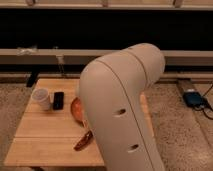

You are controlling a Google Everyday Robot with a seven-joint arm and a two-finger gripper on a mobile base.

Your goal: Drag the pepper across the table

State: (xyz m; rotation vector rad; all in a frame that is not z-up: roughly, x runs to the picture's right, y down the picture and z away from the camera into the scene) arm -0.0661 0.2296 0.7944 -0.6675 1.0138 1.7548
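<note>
On my screen the big white arm (122,110) hides most of the gripper, so I cannot tell how it stands, nor how near it is to the pepper (83,141); the pepper lies slanted near the front edge of the table (40,135), its upper end meeting the arm's outline; the orange-red bowl (76,109) sits just behind it; left of the pepper is bare wood up to the left edge; a white cup (41,98) and a black flat object (58,100) stand at the back left.

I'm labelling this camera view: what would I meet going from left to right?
First the white cup → black device → pepper → robot arm, which hides most of the gripper → blue box on the floor.
</note>
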